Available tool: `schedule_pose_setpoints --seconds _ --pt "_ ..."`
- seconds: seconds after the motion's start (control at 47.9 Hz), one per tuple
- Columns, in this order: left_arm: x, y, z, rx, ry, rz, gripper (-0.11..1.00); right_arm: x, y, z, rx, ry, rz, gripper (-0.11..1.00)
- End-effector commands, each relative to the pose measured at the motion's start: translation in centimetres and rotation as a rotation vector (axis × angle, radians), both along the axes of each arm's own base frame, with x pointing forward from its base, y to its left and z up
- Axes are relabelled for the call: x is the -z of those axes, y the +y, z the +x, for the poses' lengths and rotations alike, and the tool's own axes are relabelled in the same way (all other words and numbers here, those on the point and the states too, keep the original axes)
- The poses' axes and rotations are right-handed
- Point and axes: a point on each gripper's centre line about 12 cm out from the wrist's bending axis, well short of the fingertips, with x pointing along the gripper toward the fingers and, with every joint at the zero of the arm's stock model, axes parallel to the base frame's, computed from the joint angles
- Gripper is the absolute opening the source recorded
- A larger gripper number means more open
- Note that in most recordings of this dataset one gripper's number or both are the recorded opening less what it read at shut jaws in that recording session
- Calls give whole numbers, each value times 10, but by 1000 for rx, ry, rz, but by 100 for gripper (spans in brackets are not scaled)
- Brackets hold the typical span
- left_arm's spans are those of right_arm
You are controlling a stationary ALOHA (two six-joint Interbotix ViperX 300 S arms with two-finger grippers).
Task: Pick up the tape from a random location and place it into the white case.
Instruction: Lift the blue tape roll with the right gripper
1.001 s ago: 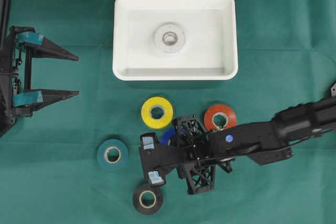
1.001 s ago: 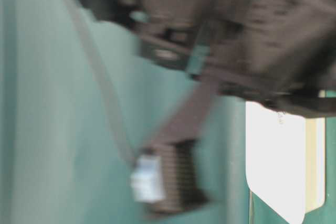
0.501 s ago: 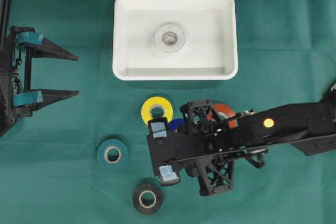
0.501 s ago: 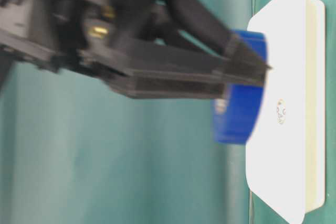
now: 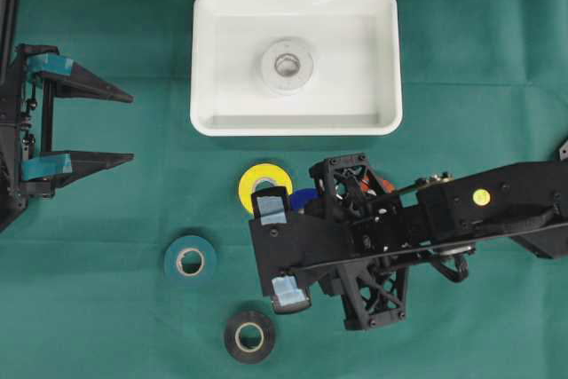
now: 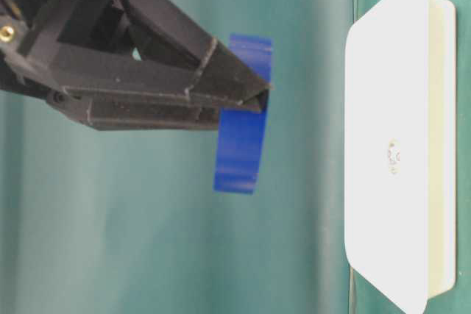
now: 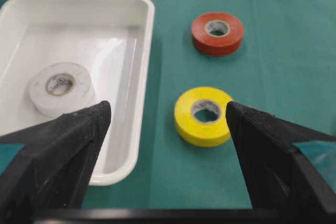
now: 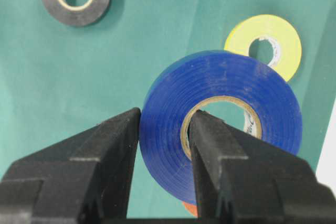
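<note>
Since the earlier frame, the right gripper [image 8: 163, 145] has lifted the blue tape [image 8: 220, 124] off the cloth [image 5: 106, 326], and in the overhead view the arm has shifted a little toward 3 o'clock. One finger is inside the core and the other is outside, so the jaws are clamped on one wall of the roll. In the table-level view the tape hangs free in the air, well apart from the case [image 6: 390, 145].

In the overhead view the blue tape [image 5: 303, 201] shows only as a small edge just beside the yellow roll [image 5: 264, 185], at its 3 o'clock, and the case [image 5: 206, 59] lies toward 12 o'clock from it. A white roll [image 5: 287, 66] already sits in the middle of the case.

To do this step well, I think the arm should keep its height until the tape has passed over the near rim, because the roll hangs below the fingers and could catch there. The grip holds only one side, so a slow move is safer against swinging. It is better to release beside the white roll, not on it, and low above the floor so the tape does not roll.

The left gripper [image 5: 124, 126] rests at 9 o'clock with its jaws wide apart, holding nothing.
</note>
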Motion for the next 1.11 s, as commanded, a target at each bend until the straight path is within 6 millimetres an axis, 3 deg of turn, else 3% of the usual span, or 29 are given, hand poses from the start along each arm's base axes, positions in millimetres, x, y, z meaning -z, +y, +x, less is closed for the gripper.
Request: schedule_pose_setpoints --seconds 0.0,0.897,1.085 --pt "-4 1 2 -4 -9 -2 91 -25 -2 -2 7 -61 15 31" --pt "-2 1 2 -3 -3 -1 91 -23 -2 -2 7 -55 13 31" --pt "-3 1 2 -3 -6 -1 91 -23 -16 1 36 -58 3 31"
